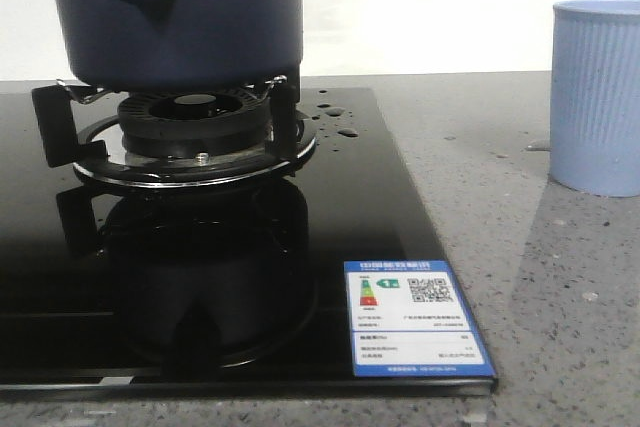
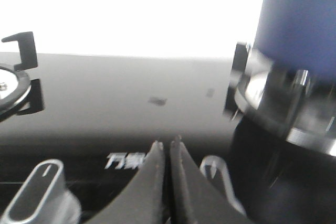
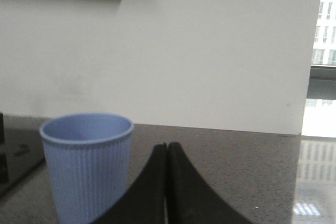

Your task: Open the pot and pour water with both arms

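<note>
The navy pot [image 1: 180, 12] sits on the burner grate [image 1: 190, 122] at the hob's right; both end effectors — left [image 2: 168, 145], right [image 3: 166, 148] — are pressed together, holding nothing; part them first, then approach squarely, mindful of spilled water [image 1: 340, 122].

I see a grey speckled desk [image 1: 560, 287] carrying a glossy black glass hob [image 1: 200, 277] at left and a light blue ribbed cup [image 1: 597, 97] standing at right, well apart from the hob.
</note>
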Controlling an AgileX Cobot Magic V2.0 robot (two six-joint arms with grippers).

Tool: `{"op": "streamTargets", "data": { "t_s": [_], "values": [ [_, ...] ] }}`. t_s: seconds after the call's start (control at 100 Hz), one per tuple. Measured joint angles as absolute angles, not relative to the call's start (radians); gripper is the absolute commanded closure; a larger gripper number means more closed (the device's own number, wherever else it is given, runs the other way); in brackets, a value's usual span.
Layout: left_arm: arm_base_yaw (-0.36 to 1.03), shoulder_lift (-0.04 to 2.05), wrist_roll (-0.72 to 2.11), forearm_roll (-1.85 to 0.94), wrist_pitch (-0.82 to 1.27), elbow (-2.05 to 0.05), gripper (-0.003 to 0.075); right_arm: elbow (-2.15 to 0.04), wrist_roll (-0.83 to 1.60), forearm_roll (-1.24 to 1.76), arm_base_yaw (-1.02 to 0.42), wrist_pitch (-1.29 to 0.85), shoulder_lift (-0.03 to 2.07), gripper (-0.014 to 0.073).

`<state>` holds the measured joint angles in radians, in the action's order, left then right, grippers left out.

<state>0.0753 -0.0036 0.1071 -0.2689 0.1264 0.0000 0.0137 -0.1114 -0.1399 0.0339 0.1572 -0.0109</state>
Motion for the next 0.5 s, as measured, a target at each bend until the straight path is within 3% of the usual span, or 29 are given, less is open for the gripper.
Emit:
{"op": "streamTargets", "data": {
  "t_s": [0.29, 0.5],
  "values": [
    [0.075, -0.004, 0.105, -0.871, 0.000, 0.000, 0.0740, 0.011, -0.186, 0.219, 0.034, 0.151, -0.011, 0.0667],
    [0.075, 0.001, 0.101, -1.020, 0.045, -0.031, 0.0740, -0.158, -0.195, 0.324, 0.034, -0.194, -0.003, 0.0667]
  ]
}}
